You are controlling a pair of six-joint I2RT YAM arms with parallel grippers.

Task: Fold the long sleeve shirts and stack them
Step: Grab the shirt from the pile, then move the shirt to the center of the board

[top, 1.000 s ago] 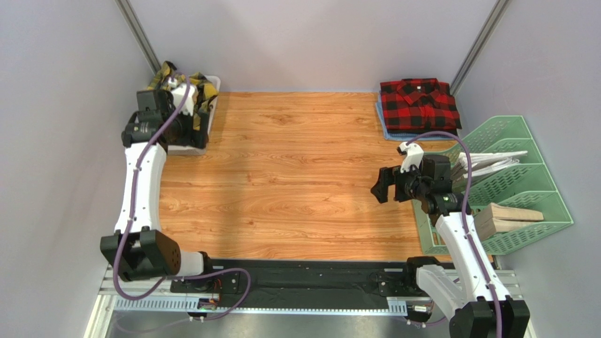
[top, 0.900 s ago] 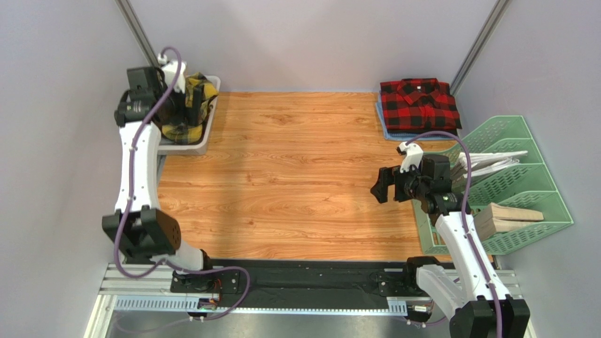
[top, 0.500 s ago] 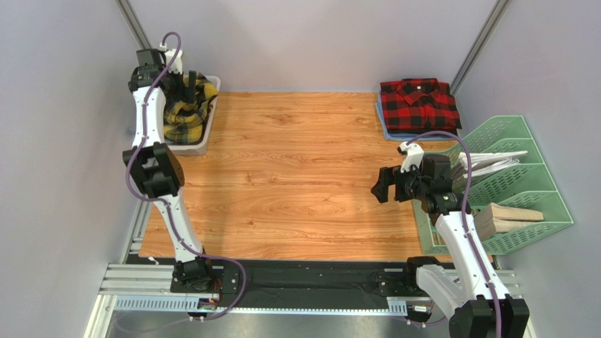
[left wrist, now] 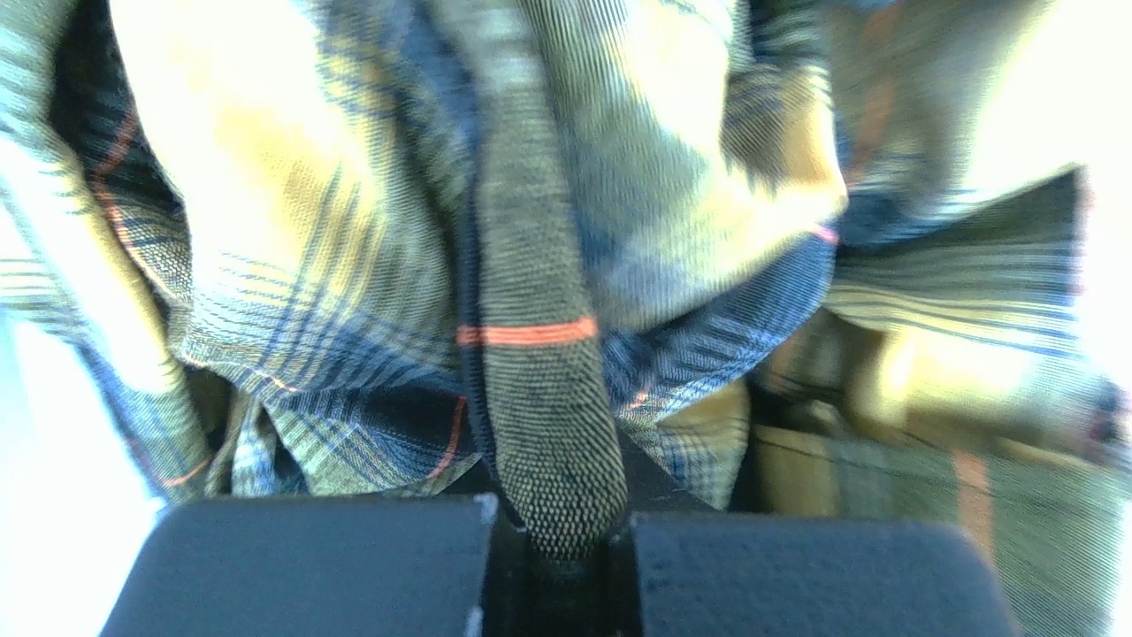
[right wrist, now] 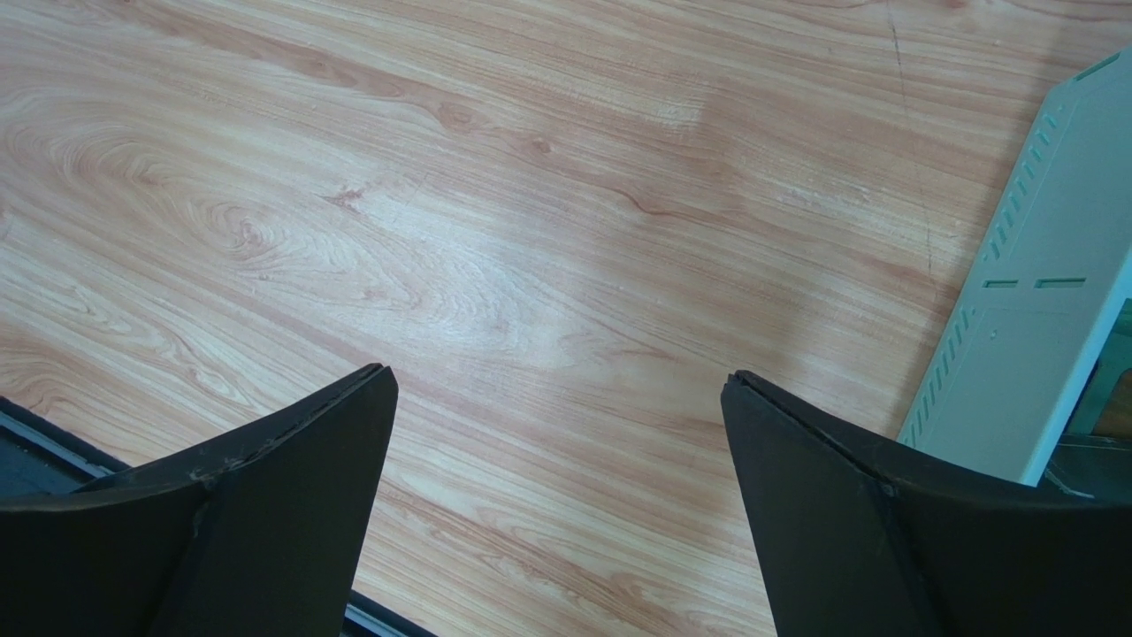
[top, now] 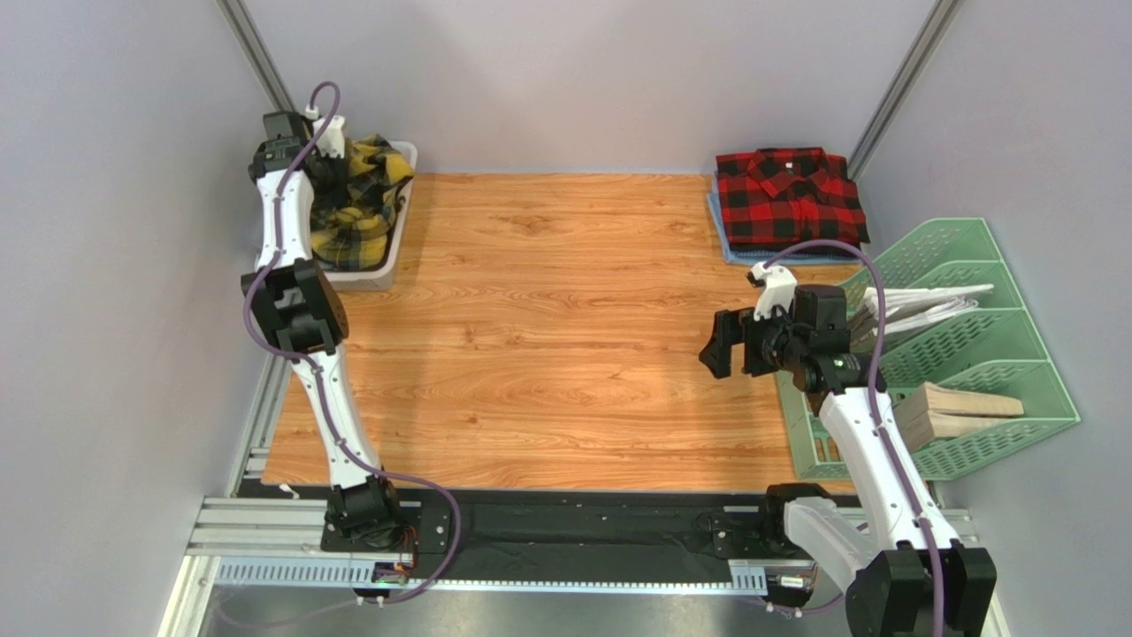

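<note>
The left gripper, spread a second ago, now pinches a fold of the yellow shirt in the white bin. The right gripper stays spread wide, and the red shirt lies folded at far right.

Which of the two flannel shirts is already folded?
The red shirt, a neat rectangle at far right; the yellow shirt lies crumpled in the white bin.
</note>
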